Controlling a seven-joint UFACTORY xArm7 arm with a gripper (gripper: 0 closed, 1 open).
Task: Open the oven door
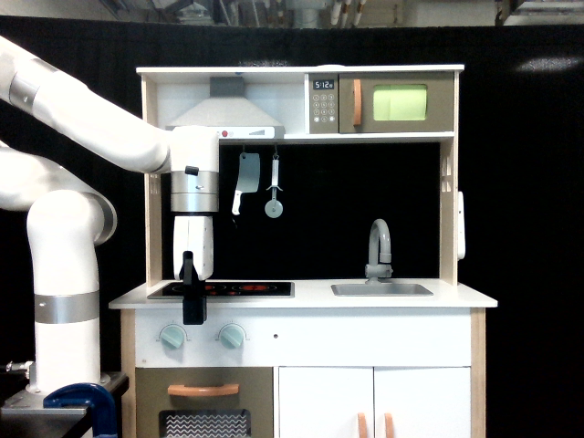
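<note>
Nothing done: oven door (396, 103), upper right, sits closed; gripper (192, 306) hangs lower left, jaws' opening unclear, holding nothing.

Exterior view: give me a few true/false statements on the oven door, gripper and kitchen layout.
1. The oven door with the lime-green window is shut. True.
2. The gripper is touching the door's vertical orange handle. False: it hangs low at the stovetop, far below and to the exterior view's left of it.
3. A toy cleaver and a round utensil hang under the shelf. True.
4. The faucet stands left of the stovetop in this view. False: it is to the right, behind the sink.
</note>
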